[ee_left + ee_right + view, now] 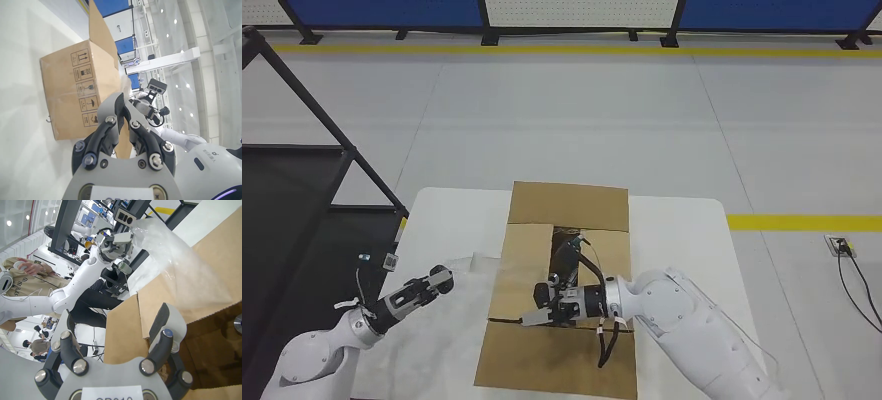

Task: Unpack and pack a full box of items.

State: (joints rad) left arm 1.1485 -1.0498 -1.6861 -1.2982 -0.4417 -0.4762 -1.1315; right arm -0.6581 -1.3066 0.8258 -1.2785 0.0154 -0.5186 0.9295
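An open cardboard box [567,205] stands in the middle of the white table [682,225], flaps spread. A clear plastic sheet [166,256] stretches from the box's side out to my left gripper [439,279], which is shut on its end. In the left wrist view the left gripper [122,103] pinches a wisp of the plastic [126,83] in front of the box's printed side [75,91]. My right gripper [542,316] hovers open at the box's opening; in its own view the right gripper [115,321] straddles a flap edge [124,321], holding nothing.
A round metal item [238,323] lies inside the box's dark interior [572,250]. A black frame [312,110] stands left of the table. Bare tabletop lies right of the box and near the left arm.
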